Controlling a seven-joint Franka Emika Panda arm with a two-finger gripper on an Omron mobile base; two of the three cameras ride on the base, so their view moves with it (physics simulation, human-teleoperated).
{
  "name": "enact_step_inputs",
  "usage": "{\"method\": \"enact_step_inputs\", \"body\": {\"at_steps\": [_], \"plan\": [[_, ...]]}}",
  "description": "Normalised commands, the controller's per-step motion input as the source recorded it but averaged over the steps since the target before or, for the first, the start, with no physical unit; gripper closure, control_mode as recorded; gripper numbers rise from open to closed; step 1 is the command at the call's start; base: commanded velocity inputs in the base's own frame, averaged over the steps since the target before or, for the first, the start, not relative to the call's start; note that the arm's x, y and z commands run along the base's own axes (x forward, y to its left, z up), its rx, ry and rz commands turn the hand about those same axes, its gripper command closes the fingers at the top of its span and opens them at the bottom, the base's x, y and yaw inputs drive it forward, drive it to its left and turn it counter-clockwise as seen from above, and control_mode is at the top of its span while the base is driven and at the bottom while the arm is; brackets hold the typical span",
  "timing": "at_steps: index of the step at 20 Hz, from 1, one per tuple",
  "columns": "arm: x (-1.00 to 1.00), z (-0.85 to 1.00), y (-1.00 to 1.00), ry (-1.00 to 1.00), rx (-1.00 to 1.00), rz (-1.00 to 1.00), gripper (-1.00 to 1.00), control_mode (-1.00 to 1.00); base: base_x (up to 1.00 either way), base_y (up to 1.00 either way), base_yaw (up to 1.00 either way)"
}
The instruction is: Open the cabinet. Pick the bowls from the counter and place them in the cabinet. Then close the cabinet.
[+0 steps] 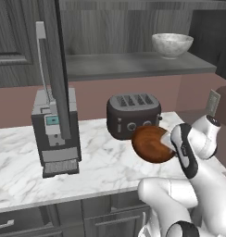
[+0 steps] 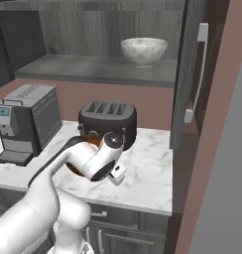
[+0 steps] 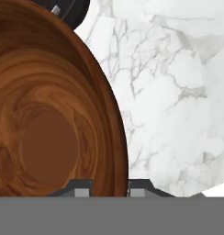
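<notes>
Gripping the rim of the reddish-brown wooden bowl (image 1: pixel 152 144), the end effector (image 3: pixel 110 186) has one dark fingertip inside the wall and one outside, jaws nearly closed on the thin edge. That bowl hangs clear of the marble worktop (image 1: pixel 101 159), tipped on its side just in front of the black toaster (image 1: pixel 132 114), so its hollow inside faces the left base camera.

By my reading the task is roughly at its midpoint. Opening is done: the cabinet door (image 2: pixel 188 69) stands swung out, its long silver bar handle (image 2: pixel 198 74) showing edge-on, and another door (image 1: pixel 54 69) juts forward over the coffee machine (image 1: pixel 56 132). One bowl is already stowed: the pale grey-white bowl (image 2: pixel 144 50) sits upright on the cabinet shelf (image 2: pixel 93 69). Left to do: carry the wooden bowl up onto that shelf, release it, then shut both doors.

Surfaces differ plainly. The held bowl is glossy, with swirling dark grain and a flat circular base inside. The stowed bowl looks stone-like and faintly mottled, with a deep rounded profile. The cabinet is dark grey wood-grain; the worktop is white marble with grey veins
</notes>
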Motion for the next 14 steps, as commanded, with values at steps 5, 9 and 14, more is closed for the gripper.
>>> {"method": "enact_step_inputs", "body": {"at_steps": [5,9,14], "plan": [[-0.44,0.5,0.28,-0.18,-0.02,0.0,1.0,-1.0,0.0,0.0,0.0],[-0.29,0.36,0.17,0.0,0.0,0.0,1.0,-1.0,0.0,0.0,0.0],[-0.26,0.52,0.08,0.0,-0.03,-0.01,1.0,-1.0,0.0,0.0,0.0]]}}
